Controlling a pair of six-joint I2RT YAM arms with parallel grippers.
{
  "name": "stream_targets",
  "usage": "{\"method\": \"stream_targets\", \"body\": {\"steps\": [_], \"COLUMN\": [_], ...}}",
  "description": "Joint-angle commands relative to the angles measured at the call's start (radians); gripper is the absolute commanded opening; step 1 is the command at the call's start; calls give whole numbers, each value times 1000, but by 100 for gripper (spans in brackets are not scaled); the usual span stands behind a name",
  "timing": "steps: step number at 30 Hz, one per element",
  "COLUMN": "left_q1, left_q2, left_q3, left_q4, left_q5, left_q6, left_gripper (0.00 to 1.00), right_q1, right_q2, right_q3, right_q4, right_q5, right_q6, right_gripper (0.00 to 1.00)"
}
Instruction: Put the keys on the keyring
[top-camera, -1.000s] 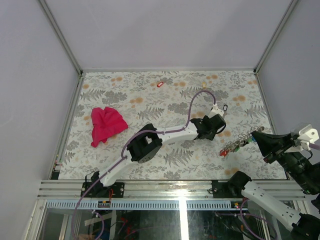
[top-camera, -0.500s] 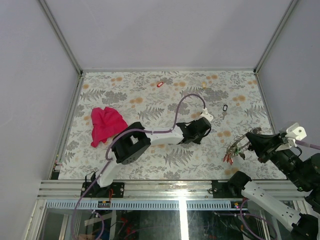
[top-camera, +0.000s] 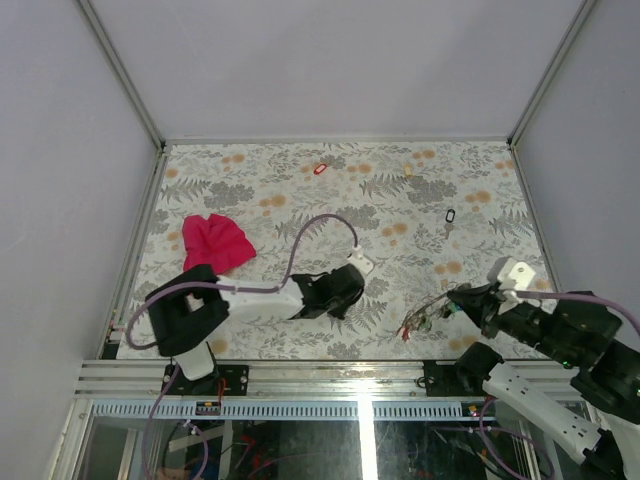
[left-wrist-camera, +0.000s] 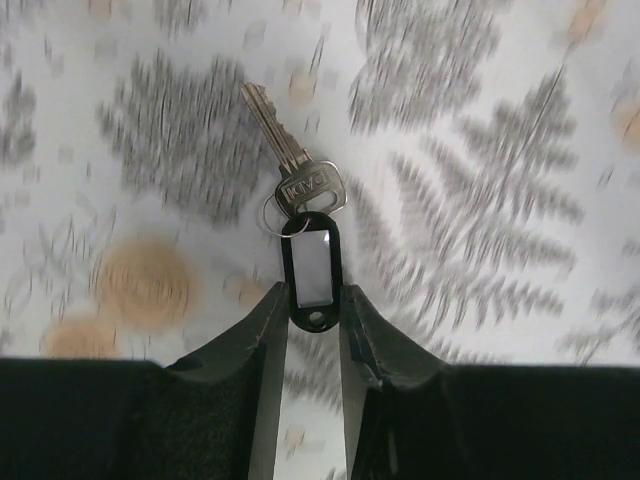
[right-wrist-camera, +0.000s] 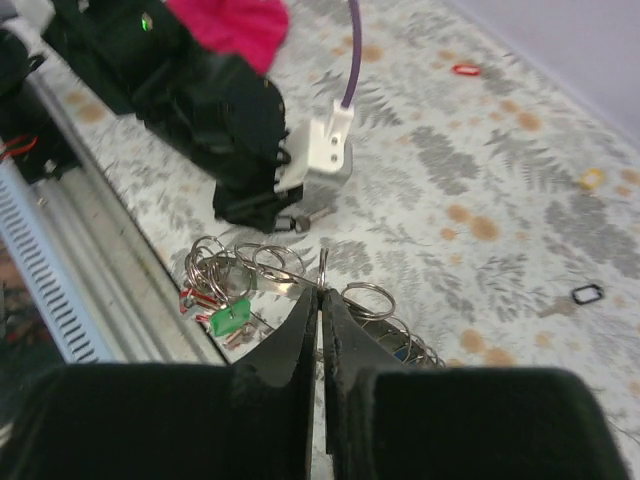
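Note:
My left gripper (left-wrist-camera: 313, 300) is shut on the black plastic tag (left-wrist-camera: 312, 265) of a silver key (left-wrist-camera: 290, 150), which sticks out past the fingertips on its small split ring. In the top view this gripper (top-camera: 345, 295) sits low over the near middle of the table. My right gripper (right-wrist-camera: 320, 295) is shut on the thin wire of the keyring (right-wrist-camera: 270, 262), a bunch of metal loops with a green tag (right-wrist-camera: 230, 318) and red tags (right-wrist-camera: 195, 300). From above, the keyring (top-camera: 425, 315) hangs left of the right gripper (top-camera: 455, 300), a short gap from the left gripper.
Loose keys lie farther out: a red tag (top-camera: 320, 169), a cream tag (top-camera: 408, 170) and a black tag (top-camera: 450, 215). The magenta cloth (top-camera: 213, 248) lies at the left. A metal rail (top-camera: 300, 370) runs along the near edge, close under both grippers.
The left arm has drawn back left and toward the near edge, its jaws closing in on the tag. The right gripper has carried the keyring left toward the middle.

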Motion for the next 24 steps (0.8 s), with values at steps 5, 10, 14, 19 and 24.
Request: {"method": "stream_targets", "body": {"steps": [5,10,14,19,24], "left_q1": [-21,-22,-18,-13,-24], "left_q2": [-263,-355,-353,-238,-137], "left_q3": [-231,-236,-170,-44,30], "left_q4": [16,29,-4,-116,-191], "left_q5": [-36,-66,-141,-209,-268], "left_q6": [-80,-80,-111,-243,-356], "left_gripper": [39,59,61,54,44], "right_q1": [5,5,6,5,6], "right_q2": [-63,-28,-23,-22,-17], "right_q3": [-142,-137,-128,-128,-130], "right_q4": [242,228,227,225,223], "right_q5": [-244,-186,-82,-23,-31], "right_q6": [-86,-83,-55,-32,-17], "right_gripper": [0,1,1,1,0]}}
